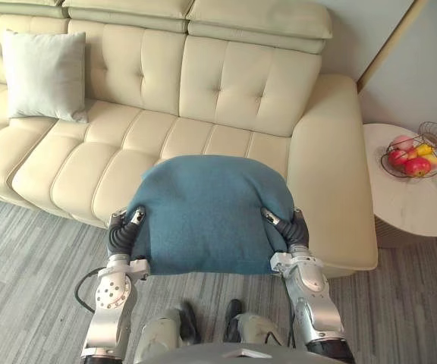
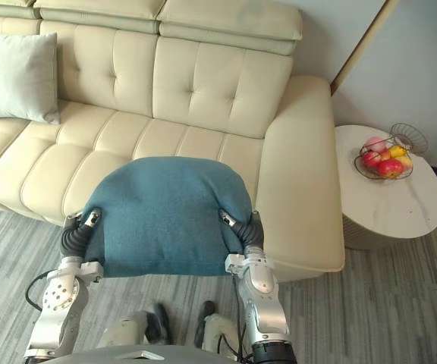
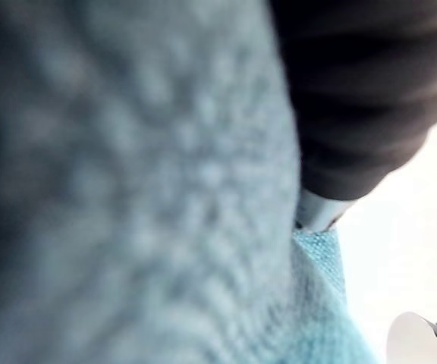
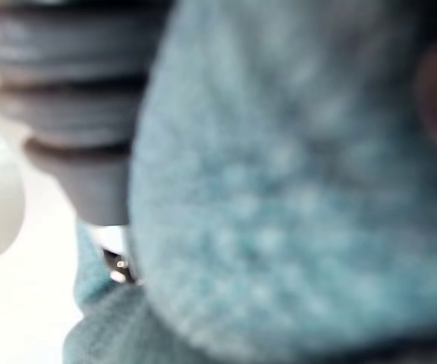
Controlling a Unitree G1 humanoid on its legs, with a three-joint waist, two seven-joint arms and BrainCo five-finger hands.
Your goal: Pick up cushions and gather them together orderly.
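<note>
Seen from the robot's head looking down, a teal fabric cushion [image 1: 207,212] with a rounded far edge sits at the centre of the view, held up between both arms. It covers part of the front seat edge of a cream tufted leather sofa [image 1: 226,83]; whether it touches the seat cannot be told. The left hand [image 1: 127,226] grips the cushion's side at 9 o'clock. Its dark, silver-tipped thumb [image 1: 136,216] is hooked over the edge onto the upper face, and the rest of the hand is tucked underneath. The right hand [image 1: 287,226] grips the opposite side at 3 o'clock in the same way, with its thumb [image 1: 270,218] pressing a small crease into the fabric. In the left wrist view, the teal weave [image 3: 127,189] lies right against the hand's dark ribbed cover [image 3: 363,91]; the right wrist view shows the same close contact. A pale grey square fabric cushion [image 1: 44,74] stands at 10 o'clock, well apart from the teal one, leaning upright against the sofa's backrest. At 3 o'clock, just beside the sofa's arm, a round white side table [image 1: 423,201] carries a wire basket of red and yellow fruit [image 1: 412,155]. A grey striped floor [image 1: 29,258] spreads from 8 o'clock across the near side.
</note>
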